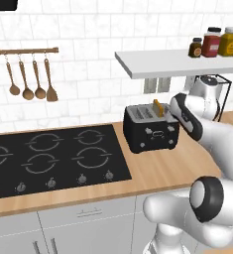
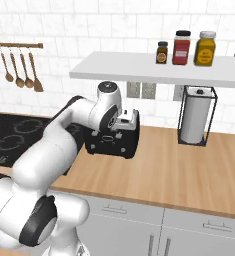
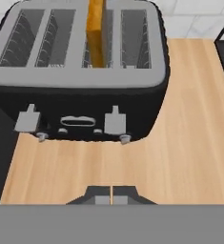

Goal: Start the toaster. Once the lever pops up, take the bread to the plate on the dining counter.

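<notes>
The black toaster (image 3: 80, 81) stands on the wood counter, also seen as the toaster (image 1: 150, 131) and the toaster (image 2: 111, 142). A tan slice of bread (image 3: 95, 28) stands upright in one of its slots, sticking up above the silver top; the same bread (image 1: 158, 106) shows from the left. Two grey levers (image 3: 115, 121) sit on the toaster's front. My gripper (image 3: 111, 196) is shut with nothing between its fingers, hovering above and just in front of the toaster's front face. The plate and the dining counter are out of view.
A black cooktop (image 1: 48, 158) lies left of the toaster. A paper towel holder (image 2: 196, 117) stands to its right under a white shelf (image 2: 139, 70) with jars. Wooden utensils (image 1: 29, 74) hang on the tiled wall.
</notes>
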